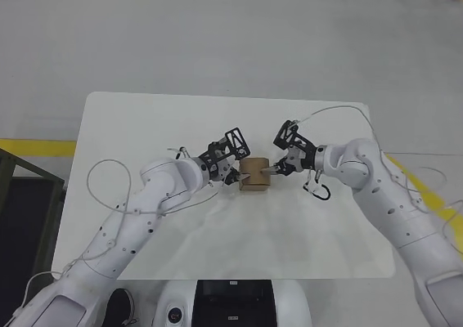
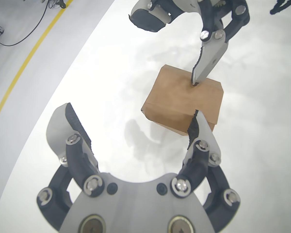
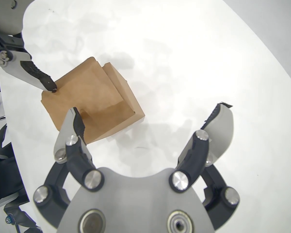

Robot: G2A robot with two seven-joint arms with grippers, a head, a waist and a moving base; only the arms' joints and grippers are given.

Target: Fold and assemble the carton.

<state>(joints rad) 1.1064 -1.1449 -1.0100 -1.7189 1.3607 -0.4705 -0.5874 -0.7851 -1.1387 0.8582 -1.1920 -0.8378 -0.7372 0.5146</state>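
2 fingertips (image 2: 194,123) are bracing the carton (image 1: 254,174) at the middle of the table (image 1: 215,237), 1 from the left gripper (image 2: 133,109), 1 from the right gripper (image 3: 148,107), both spread wide; pressing evenly is, I judge, stopping it sliding.

The carton (image 1: 254,174), at the middle of the top view, is plain brown cardboard, matt and slightly fibrous, with raw cut edges. It sits on my table (image 1: 215,237), a smooth white top with a faint sheen. My left gripper (image 2: 132,109) has pale grey satin finger shells (image 2: 55,122), black ribbed rubbery pads (image 2: 78,124), matt black plastic links (image 2: 80,161) and bright metal screws (image 2: 93,185). My right gripper (image 3: 148,107) is built alike, its rubber rough and frayed at the tips.
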